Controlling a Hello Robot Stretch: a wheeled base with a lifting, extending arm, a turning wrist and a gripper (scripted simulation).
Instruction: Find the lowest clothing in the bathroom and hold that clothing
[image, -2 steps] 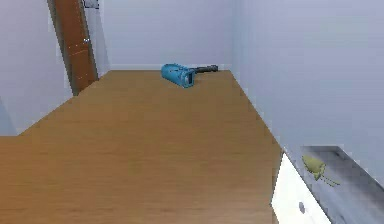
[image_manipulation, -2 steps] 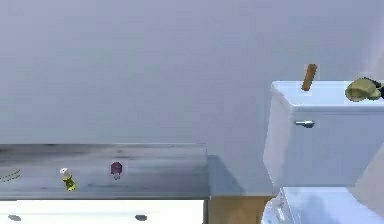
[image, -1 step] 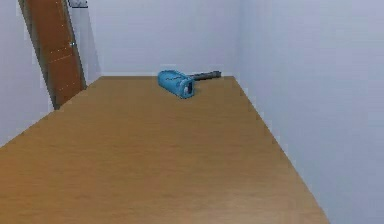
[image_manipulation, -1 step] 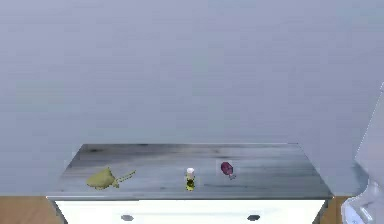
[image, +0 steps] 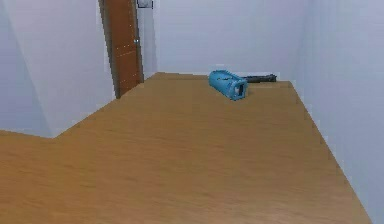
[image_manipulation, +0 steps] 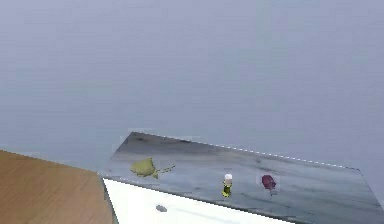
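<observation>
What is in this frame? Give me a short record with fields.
floor: wood floor
door: brown door, forward view's upper left
on floor: blue thing lying near the far wall
counter: grey-topped counter with a white front, arm side view
on counter: olive thing, small bottle, purple thing

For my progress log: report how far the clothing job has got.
Done: nothing visible. In hand: the search; ahead, a blue thing lies on the wood floor by the far wall; to the side, small items sit on a grey countertop. Left: picking out the lowest clothing and holding it.
</observation>
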